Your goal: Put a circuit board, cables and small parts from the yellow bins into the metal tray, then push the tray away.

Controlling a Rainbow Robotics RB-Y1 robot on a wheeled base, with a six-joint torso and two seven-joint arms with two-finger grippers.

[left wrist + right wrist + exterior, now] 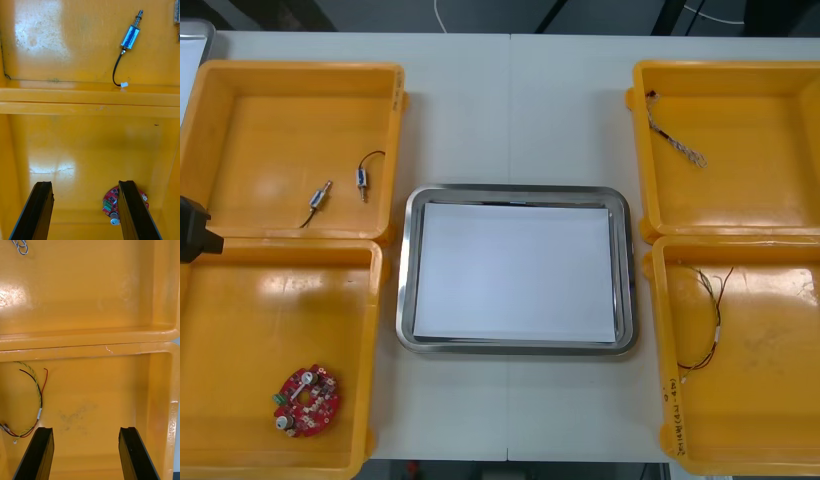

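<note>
Over the near left bin [240,330] hangs the left end effector [84,212], released, its two black fingers wide apart with nothing between them. The round red circuit board [111,202] lies flat on the floor of this bin, partly hidden behind one finger, so it is off to the side of the gap and not centred in it. The right end effector [86,453] is also released and empty, above the near right bin [770,350], where the red and yellow cable [37,397] lies beside one of its fingers. The metal tray [407,270] sits on the table [510,110] between the bins, white inside and with nothing in it, so I judge the task is at its beginning and the board is probably the first thing to take. To do this well, the left end effector should first shift sideways until the board is midway between the fingers, then go straight down and clench on the rim of the board, not on the components on top. Because the board lies flat, the fingertips must come almost to the bin floor. Afterwards it should lift high enough to pass the bin wall before moving to the tray.
</note>
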